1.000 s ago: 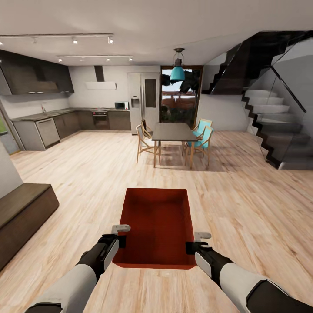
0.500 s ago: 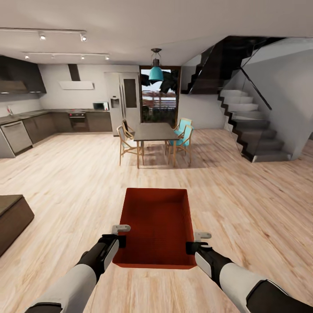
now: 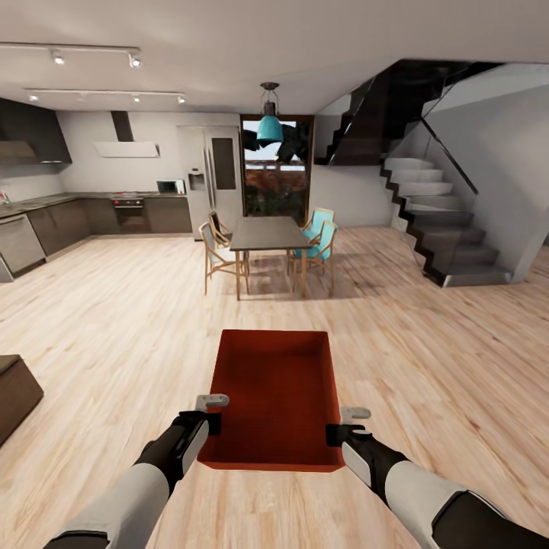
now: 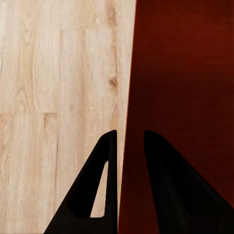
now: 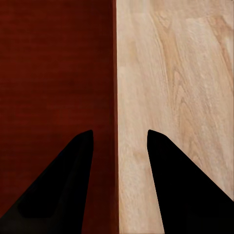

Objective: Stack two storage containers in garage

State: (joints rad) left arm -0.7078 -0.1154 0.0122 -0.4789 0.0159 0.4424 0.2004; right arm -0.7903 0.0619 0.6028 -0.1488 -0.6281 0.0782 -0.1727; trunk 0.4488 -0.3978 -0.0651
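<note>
Above open plank floor (image 3: 427, 366), both hands pinch the container's (image 3: 276, 396) side rims

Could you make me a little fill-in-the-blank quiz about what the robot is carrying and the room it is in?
1. The red storage container is held by ____ grippers, the left gripper and the right gripper, one on each long side.
2. Each gripper has one finger inside the container wall and one ____ it.
3. The floor under the container is made of light ____ planks.
4. Ahead stands a dining table with ____ around it.

Missing words: two; outside; wood; chairs
</note>
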